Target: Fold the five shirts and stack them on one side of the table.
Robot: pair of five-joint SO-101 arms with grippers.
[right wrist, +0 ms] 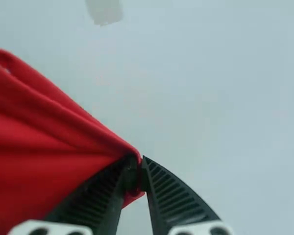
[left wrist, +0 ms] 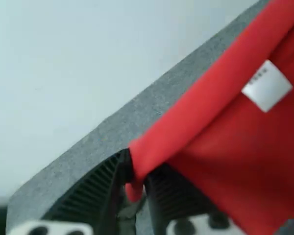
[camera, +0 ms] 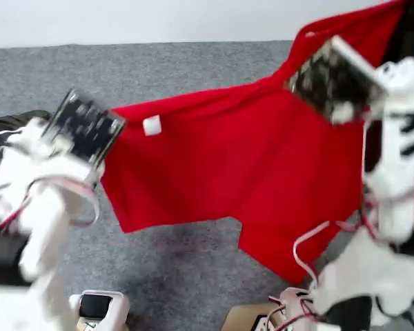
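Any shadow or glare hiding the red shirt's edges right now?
High view: the red shirt casts a soft shadow on the grey table below its lower edge, no glare. Left wrist view: even light on the white tag. Right wrist view: shaded creases in the shirt run toward the right gripper.
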